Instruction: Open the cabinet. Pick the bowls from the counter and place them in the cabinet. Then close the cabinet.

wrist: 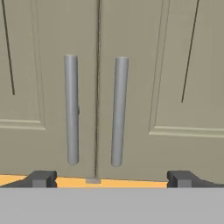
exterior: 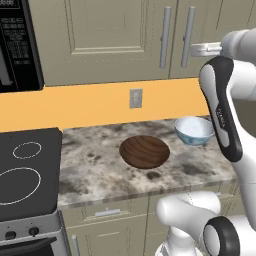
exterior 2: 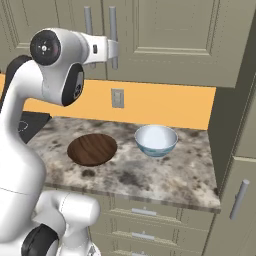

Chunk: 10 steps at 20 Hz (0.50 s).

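While the two-finger gripper (wrist: 109,178) hovers with fingers spread wide, holding nothing, that tall beige-olive panelled cabinet (wrist: 166,87) looks rigid; I'd grab its long silver bar handle (wrist: 118,111) mid-length.

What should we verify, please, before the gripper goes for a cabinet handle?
1. Gripper open: ok, fingertips wide apart.
2. Cabinet doors shut, both handles free: ok.
3. Gripper lined up with one handle: ok, it is roughly centred on the right handle.
4. Fingers touching a handle: not ok.
5. Brown bowl and white bowl upright on the counter: ok.
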{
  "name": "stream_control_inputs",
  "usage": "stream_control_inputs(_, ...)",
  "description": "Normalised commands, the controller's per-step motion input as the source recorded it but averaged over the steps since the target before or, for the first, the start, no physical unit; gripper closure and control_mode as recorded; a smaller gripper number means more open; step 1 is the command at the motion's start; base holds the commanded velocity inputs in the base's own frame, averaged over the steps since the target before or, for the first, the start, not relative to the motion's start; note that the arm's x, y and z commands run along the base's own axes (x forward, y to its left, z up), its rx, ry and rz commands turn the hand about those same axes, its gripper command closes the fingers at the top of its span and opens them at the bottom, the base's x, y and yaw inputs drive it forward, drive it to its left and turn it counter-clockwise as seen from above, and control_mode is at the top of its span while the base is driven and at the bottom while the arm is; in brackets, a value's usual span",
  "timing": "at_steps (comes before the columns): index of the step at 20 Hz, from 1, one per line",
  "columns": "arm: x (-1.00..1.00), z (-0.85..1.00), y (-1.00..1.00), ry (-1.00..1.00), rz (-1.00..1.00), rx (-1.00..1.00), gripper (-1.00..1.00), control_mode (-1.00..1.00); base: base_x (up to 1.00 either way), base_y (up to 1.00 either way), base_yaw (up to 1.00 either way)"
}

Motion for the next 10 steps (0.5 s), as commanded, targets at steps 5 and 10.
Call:
stream_control_inputs(5, 0.13, 0.00, 0.00, -0.06, 0.00, 0.00, -1.00, -1.00, 0.00, 0.00, 0.00)
stream_control_inputs(10, 0.20, 0.00, -0.04, 0.00, 0.00, 0.01, -1.00, -1.00, 0.00, 0.00, 0.00)
